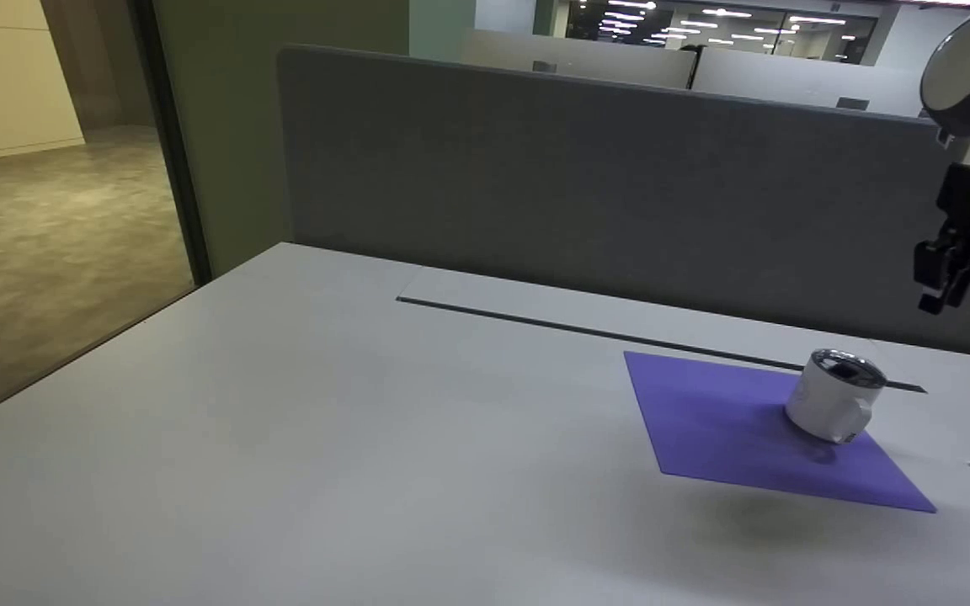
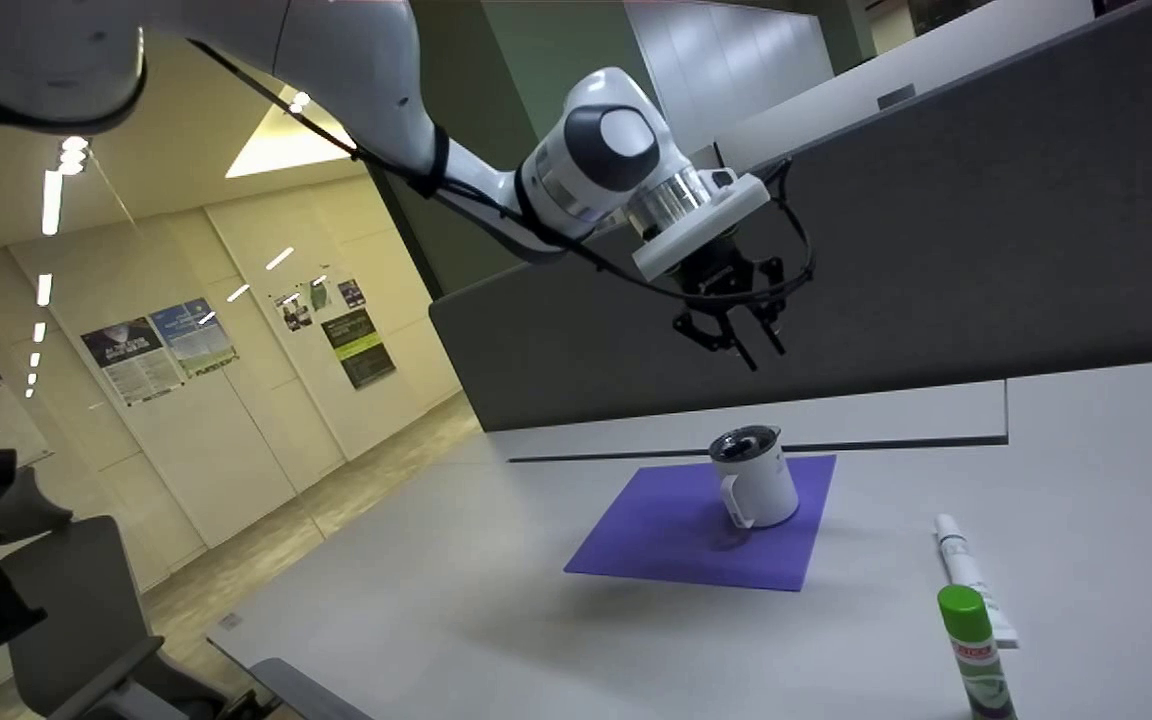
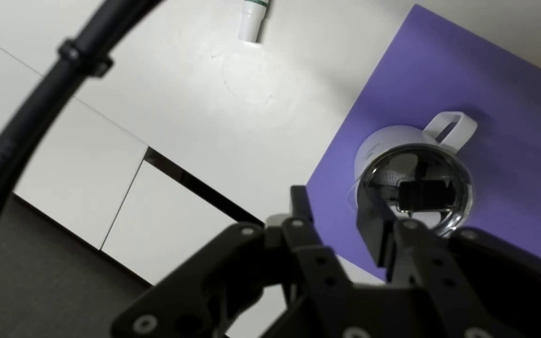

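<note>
A white mug (image 1: 822,408) with a shiny lid stands upright on a purple sheet (image 1: 716,425). Both exterior views show this mug (image 2: 769,492) and sheet (image 2: 636,530). My gripper (image 2: 767,359) hangs in the air above and behind the mug, touching nothing. In the wrist view the gripper (image 3: 334,201) has a clear gap between its fingers, with only the sheet (image 3: 514,94) and table seen through it. One fingertip (image 3: 374,220) overlaps the lid's near edge in that view, while the mug (image 3: 388,138) turns its handle away from the fingers.
A white marker (image 2: 958,560) lies beside the sheet, partly behind a green-capped tube (image 2: 966,615). A grey partition (image 1: 578,185) borders the table's back. A dark slot (image 1: 535,321) runs along the tabletop, reaching behind the mug. A black cable (image 2: 626,275) loops around the wrist.
</note>
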You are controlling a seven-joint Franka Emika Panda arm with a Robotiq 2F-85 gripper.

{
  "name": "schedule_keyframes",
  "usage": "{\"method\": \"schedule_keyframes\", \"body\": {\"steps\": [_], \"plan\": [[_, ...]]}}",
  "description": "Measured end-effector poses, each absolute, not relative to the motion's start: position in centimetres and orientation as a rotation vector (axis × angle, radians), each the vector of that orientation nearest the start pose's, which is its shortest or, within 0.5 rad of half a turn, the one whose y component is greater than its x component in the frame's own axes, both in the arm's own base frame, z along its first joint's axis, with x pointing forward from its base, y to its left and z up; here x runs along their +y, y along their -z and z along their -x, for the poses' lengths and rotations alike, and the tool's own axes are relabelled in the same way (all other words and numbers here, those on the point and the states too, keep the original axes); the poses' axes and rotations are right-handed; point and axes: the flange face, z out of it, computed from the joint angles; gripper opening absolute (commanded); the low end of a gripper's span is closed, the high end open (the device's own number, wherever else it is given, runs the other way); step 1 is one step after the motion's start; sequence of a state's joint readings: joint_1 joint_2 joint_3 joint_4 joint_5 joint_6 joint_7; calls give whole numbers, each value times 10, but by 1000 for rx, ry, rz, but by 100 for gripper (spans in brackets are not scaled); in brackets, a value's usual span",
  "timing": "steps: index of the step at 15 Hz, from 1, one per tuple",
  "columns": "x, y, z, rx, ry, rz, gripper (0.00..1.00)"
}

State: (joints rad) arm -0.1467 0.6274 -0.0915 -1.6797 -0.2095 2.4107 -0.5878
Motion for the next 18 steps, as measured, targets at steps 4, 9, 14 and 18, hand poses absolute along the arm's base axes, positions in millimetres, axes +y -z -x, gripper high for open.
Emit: {"method": "schedule_keyframes", "body": {"steps": [4,9,14,18], "plan": [[-146,-236,-675,-860,-54,3255,0],[-129,-215,-675,-831,-94,3274,0],[-116,-193,-678,-830,-67,3282,0],[-107,-181,-679,-834,-73,3278,0]]}}
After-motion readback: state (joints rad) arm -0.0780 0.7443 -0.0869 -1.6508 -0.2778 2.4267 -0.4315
